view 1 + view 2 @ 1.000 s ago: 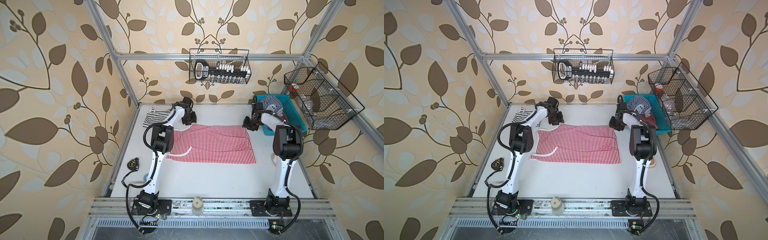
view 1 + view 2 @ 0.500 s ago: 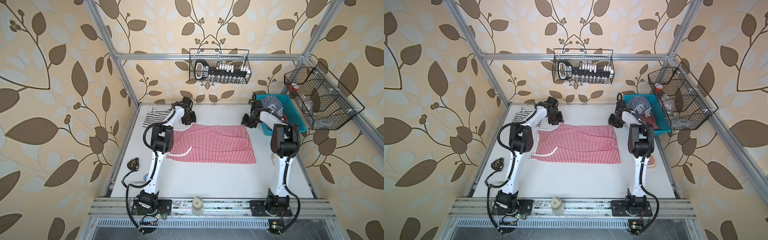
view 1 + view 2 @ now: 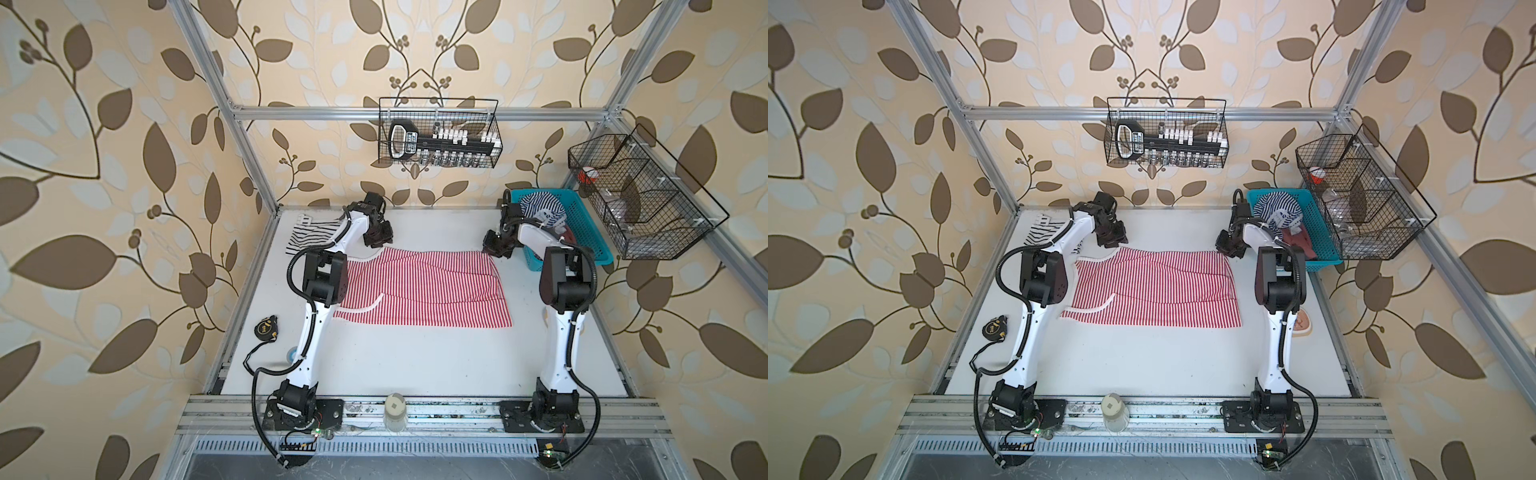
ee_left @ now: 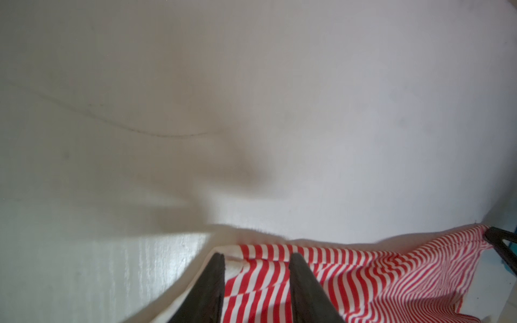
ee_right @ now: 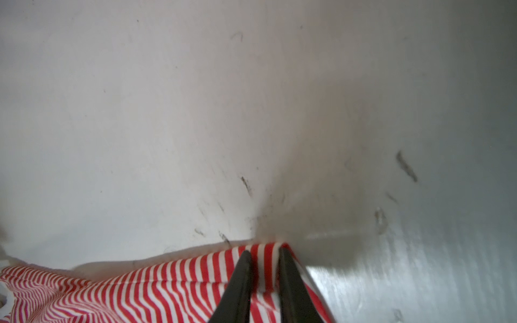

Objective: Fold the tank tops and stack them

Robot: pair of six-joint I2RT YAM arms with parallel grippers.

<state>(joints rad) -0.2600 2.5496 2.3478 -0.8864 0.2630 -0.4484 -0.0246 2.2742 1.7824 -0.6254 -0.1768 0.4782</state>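
The red-striped tank top [image 3: 419,286] [image 3: 1154,286] lies spread flat in the middle of the white table. My left gripper [image 3: 376,243] [image 4: 256,256] is down on its far left corner, open, with its fingers straddling the cloth [image 4: 391,274]. At the far right corner, my right gripper [image 3: 494,249] [image 5: 263,251] is shut on a small ridge of the cloth [image 5: 140,285]. The black-striped tank top [image 3: 309,235] [image 3: 1042,230] lies folded at the far left, partly hidden behind my left arm.
A blue basket [image 3: 598,249] holding other clothes stands at the far right, just behind my right arm. Wire baskets hang on the back wall [image 3: 440,137] and the right wall [image 3: 640,199]. A tape measure [image 3: 266,328] lies at the left edge, and a white jar [image 3: 395,409] on the front rail.
My right gripper's jaws have narrowed onto the far right corner of the red-striped top, and that arm has shifted slightly left. My left gripper has stayed at the far left corner.
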